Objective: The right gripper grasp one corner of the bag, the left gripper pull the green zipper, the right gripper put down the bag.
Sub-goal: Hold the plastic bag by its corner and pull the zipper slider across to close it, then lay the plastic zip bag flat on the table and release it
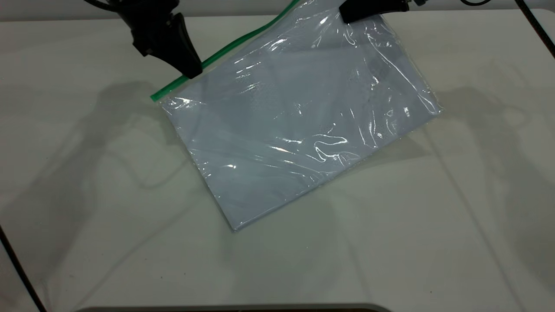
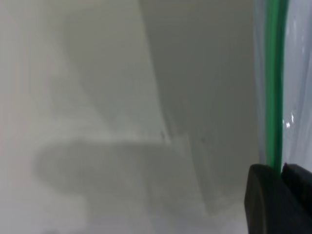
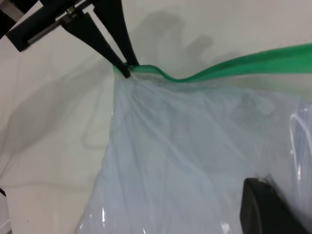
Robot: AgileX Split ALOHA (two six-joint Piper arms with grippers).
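Note:
The bag [image 1: 295, 130], a clear, bluish pouch, lies tilted on the table, its far end raised. The green zipper [image 1: 234, 43] runs along its far-left edge. My left gripper [image 1: 193, 71] is shut on that strip close to its near end; the left wrist view shows the green zipper [image 2: 275, 73] passing between the left gripper [image 2: 282, 170] jaws. My right gripper [image 1: 347, 16] is shut on the corner of the bag at the far end. In the right wrist view the bag [image 3: 185, 156] drapes over one right finger [image 3: 265, 209], with the left gripper [image 3: 126, 69] pinching the green zipper [image 3: 243, 66].
The white table [image 1: 433, 216] stretches bare to the front and both sides of the bag. A thin black cable [image 1: 17, 268] crosses the front-left corner and another cable [image 1: 535, 26] runs along the far right edge.

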